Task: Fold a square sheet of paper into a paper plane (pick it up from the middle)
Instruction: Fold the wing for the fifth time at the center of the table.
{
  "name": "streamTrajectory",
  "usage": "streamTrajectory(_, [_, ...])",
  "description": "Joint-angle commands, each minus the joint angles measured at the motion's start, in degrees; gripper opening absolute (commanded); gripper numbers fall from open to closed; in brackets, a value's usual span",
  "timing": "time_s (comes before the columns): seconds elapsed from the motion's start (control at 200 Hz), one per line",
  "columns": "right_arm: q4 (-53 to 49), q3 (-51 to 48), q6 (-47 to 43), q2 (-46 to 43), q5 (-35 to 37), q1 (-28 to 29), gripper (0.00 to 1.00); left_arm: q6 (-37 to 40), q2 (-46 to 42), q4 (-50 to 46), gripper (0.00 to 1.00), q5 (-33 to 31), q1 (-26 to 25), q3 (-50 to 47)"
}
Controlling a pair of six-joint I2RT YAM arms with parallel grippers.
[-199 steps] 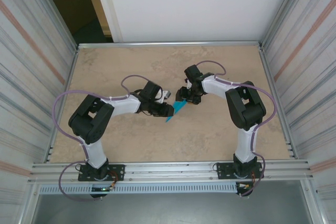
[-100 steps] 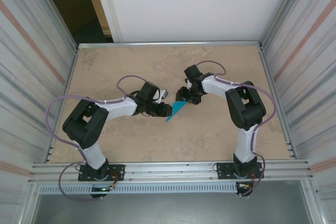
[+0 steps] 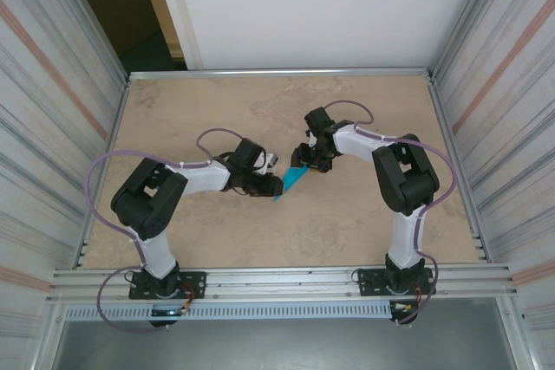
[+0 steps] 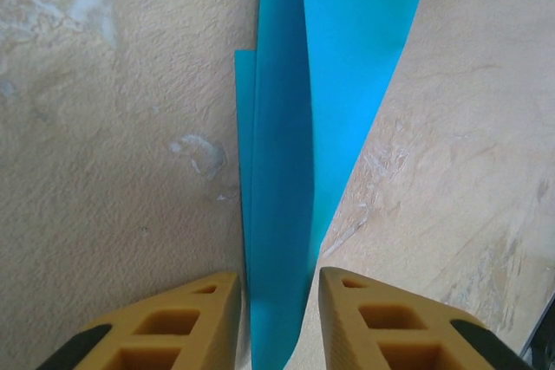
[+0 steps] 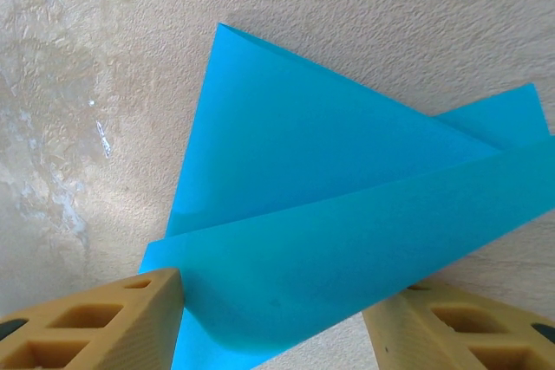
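My left pincer (image 4: 277, 276) brackets the narrow tip of the folded blue paper (image 3: 293, 179) at the centre of the table (image 3: 364, 110) (whether it pinches, I cannot tell), while my right pincer (image 5: 273, 288) stands wide apart, unclamped, astride the broad end.

From the left wrist, the paper plane (image 4: 282, 214) runs out of frame at 12 and 6 o'clock. Whether the left fingers (image 4: 165, 331) pinch its tip cannot be told. From the right wrist, its 3 and 6 o'clock ends are cropped. From above, its folds are too small to read.
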Motion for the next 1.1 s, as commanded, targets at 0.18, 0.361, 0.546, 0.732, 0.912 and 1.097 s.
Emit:
streamTrajectory(0.18, [-2.4,-3.2,1.6,7.3,2.6,0.6,0.58,0.1,2.1,-3.5,0.24,-0.5,-0.2,1.9])
streamTrajectory(0.361, [-2.4,-3.1,1.4,7.9,2.7,0.6,0.58,-0.6,3.2,-4.7,0.21,-1.3,-0.3,2.1])
streamTrajectory(0.546, [-2.4,-2.9,1.0,9.0,2.7,0.7,0.58,-0.9,4.3,-6.6,0.20,-2.3,-0.3,2.7])
streamTrajectory(0.732, [-2.4,-2.6,0.8,9.6,2.6,0.8,0.59,-1.3,4.9,-8.1,0.19,-3.2,-0.3,3.0])
streamTrajectory(0.912, [-2.4,-2.1,0.6,8.7,1.7,0.7,0.59,-1.4,5.7,-8.7,0.19,-3.4,-0.3,3.3])
streamTrajectory(1.097, [-2.4,-0.7,0.2,3.4,-0.7,-0.2,0.60,-1.5,6.0,-9.0,0.18,-3.4,-0.3,3.3])
